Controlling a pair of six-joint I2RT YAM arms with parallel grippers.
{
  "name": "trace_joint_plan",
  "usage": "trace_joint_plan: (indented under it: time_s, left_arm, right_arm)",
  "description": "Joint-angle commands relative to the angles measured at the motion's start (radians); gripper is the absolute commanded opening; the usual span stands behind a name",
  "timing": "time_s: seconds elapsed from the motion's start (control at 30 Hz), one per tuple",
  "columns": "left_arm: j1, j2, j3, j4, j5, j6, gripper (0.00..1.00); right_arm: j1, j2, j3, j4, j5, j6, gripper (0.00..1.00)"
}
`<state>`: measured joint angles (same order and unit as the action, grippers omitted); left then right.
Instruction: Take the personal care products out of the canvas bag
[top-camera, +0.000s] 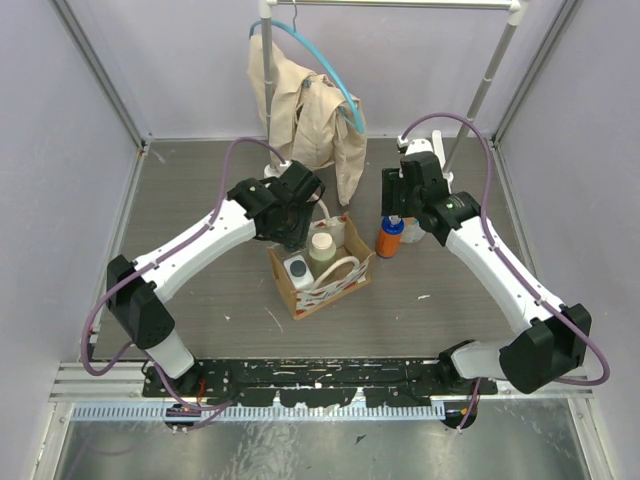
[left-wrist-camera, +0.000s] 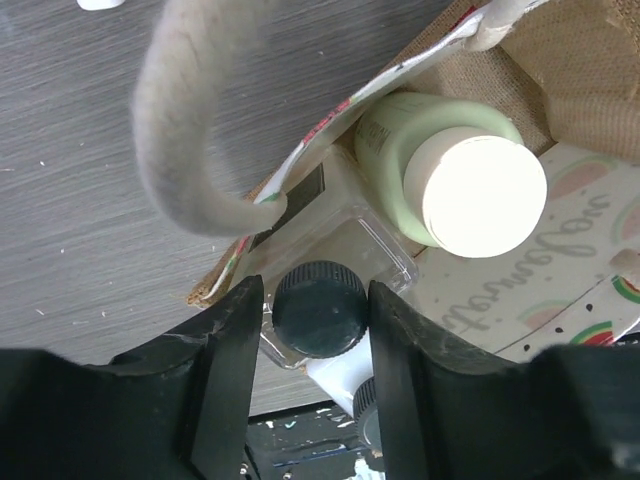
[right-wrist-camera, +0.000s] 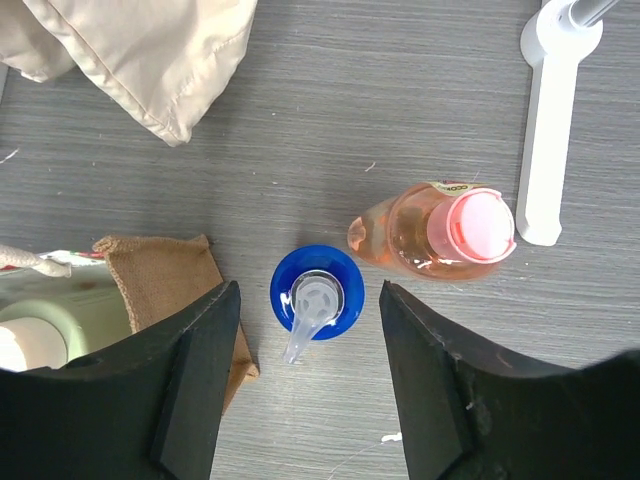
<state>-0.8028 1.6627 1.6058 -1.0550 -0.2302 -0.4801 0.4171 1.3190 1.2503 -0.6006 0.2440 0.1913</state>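
The canvas bag (top-camera: 345, 283) stands mid-table, open side up. The cream-lidded pale green bottle (top-camera: 321, 244) and the white rectangular bottle with grey top (top-camera: 298, 268) stand in it. My left gripper (top-camera: 295, 228) hangs over the bag's back left corner, and in the left wrist view it (left-wrist-camera: 315, 300) is closing on the dark cap (left-wrist-camera: 320, 308) of the clear bottle (left-wrist-camera: 345, 245). The blue-capped orange bottle (top-camera: 390, 237) and the pink-capped peach bottle (top-camera: 412, 231) stand on the table right of the bag. My right gripper (right-wrist-camera: 308, 320) is open above the blue cap (right-wrist-camera: 317, 292), not touching it.
The beige jacket (top-camera: 310, 120) hangs on a clothes rack at the back, whose white foot (right-wrist-camera: 550, 130) lies close behind the pink-capped bottle (right-wrist-camera: 470, 226). A bag handle (left-wrist-camera: 185, 130) loops beside my left gripper. Enclosure walls stand left, right and behind.
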Motion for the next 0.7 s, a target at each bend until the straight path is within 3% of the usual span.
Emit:
trace_joint_plan:
  time_s: [0.0,0.17,0.27,0.43,0.5,0.67]
  left_arm:
    - [-0.014,0.008,0.001,-0.012,0.018,-0.002,0.5]
    - [-0.014,0.029,-0.018,-0.008,0.029,-0.005,0.49]
    - [-0.013,0.036,-0.031,0.001,0.029,-0.009,0.57]
    - [-0.014,0.035,-0.047,0.019,0.067,-0.007,0.58]
    - [-0.015,0.034,-0.051,0.02,0.078,-0.006,0.53]
    - [-0.016,0.019,-0.047,0.008,0.071,-0.008,0.15]
  right_arm:
    - [0.0,-0.054,0.024,0.023,0.026,0.014,0.64]
    - [0.0,-0.059,0.023,0.021,0.021,0.017,0.64]
    - [0.001,-0.062,0.021,0.018,0.017,0.017,0.64]
    - [-0.001,-0.07,0.02,0.014,0.018,0.016,0.65]
    - [0.0,-0.071,0.018,0.013,0.016,0.018,0.65]
    - [0.001,-0.073,0.029,0.009,0.007,0.02,0.65]
